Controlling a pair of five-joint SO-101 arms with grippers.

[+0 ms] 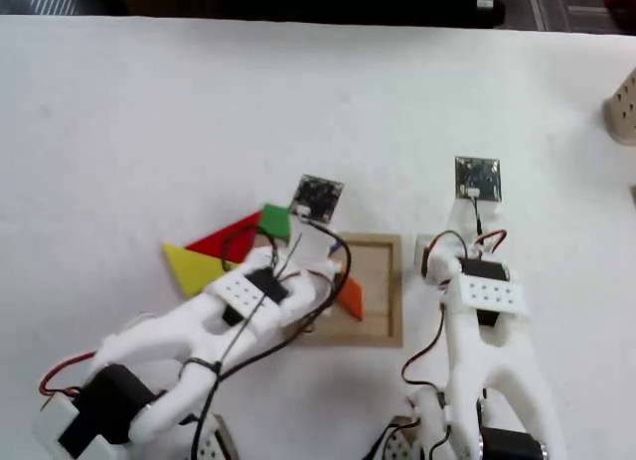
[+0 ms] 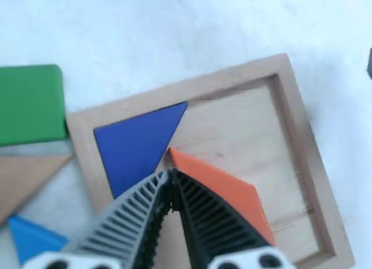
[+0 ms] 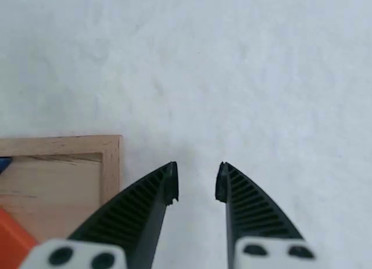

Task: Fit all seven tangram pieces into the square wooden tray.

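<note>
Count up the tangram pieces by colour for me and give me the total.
Yellow piece: 1
Red piece: 1
Green piece: 1
Orange piece: 1
Dark blue piece: 1
Light blue piece: 1
Tan piece: 1
Total: 7

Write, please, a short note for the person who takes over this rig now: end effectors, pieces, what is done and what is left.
Left end effector: shut, holding nothing, tips at the edge of the orange piece, over the tray.
Right end effector: open, empty, over the table beside the tray.
In the tray: blue triangle and orange piece.
Outside the tray: green square, tan triangle, light blue piece, red triangle, yellow triangle.
Done: two of seven.
Left: five pieces.
</note>
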